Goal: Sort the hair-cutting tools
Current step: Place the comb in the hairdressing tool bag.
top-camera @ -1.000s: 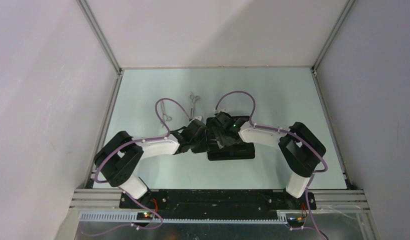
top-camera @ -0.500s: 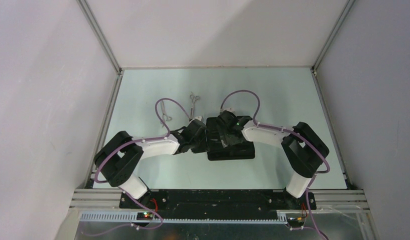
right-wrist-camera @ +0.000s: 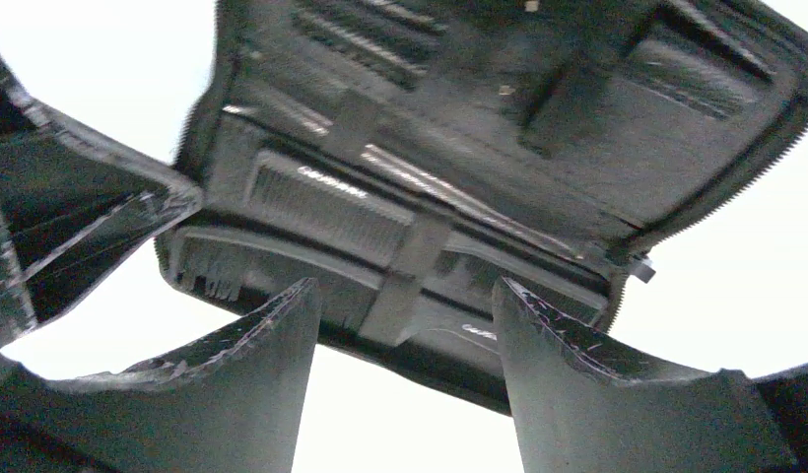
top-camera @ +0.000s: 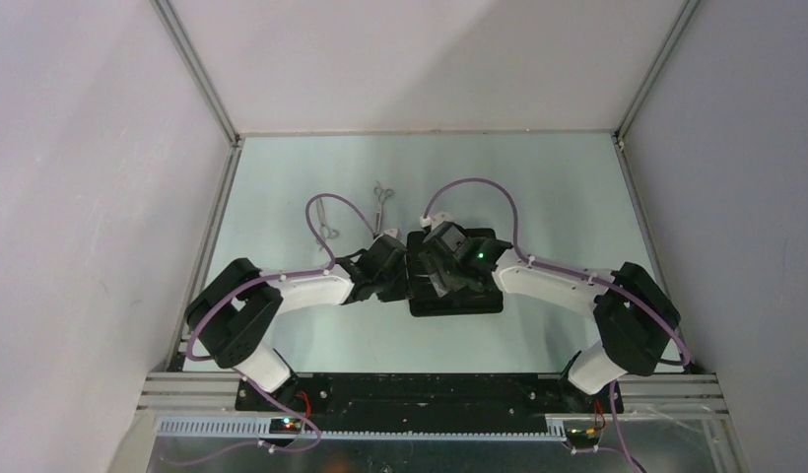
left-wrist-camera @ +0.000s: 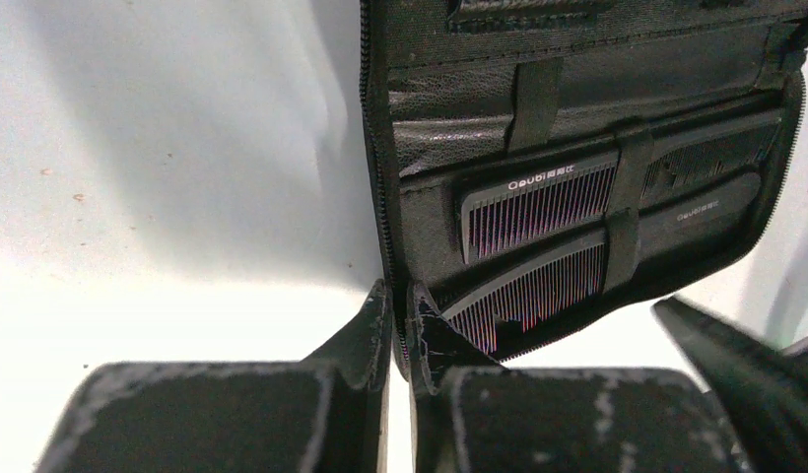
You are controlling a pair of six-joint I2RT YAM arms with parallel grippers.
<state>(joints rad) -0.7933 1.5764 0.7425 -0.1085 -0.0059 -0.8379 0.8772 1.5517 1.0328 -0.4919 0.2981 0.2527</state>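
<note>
Two silver scissors lie on the table behind the arms, one point(top-camera: 325, 221) at the left and one point(top-camera: 382, 197) further back. A black pouch point(top-camera: 463, 298) lies open at the centre. Two black combs point(left-wrist-camera: 538, 202) point(left-wrist-camera: 531, 294) sit under straps inside the pouch point(left-wrist-camera: 577, 99). My left gripper point(top-camera: 406, 280) point(left-wrist-camera: 400, 307) is shut on the pouch's zipper edge. My right gripper point(top-camera: 437, 268) point(right-wrist-camera: 405, 296) is open and empty, its fingers hanging just over the pouch's point(right-wrist-camera: 479, 128) comb pockets.
The table's raised metal rim point(top-camera: 211, 246) runs along the left and right sides, with walls close behind. My right gripper's finger point(left-wrist-camera: 740, 360) shows at the lower right of the left wrist view, close to my left gripper.
My right arm's elbow has swung right and nearer while its gripper stayed over the pouch. My left arm has not moved.
</note>
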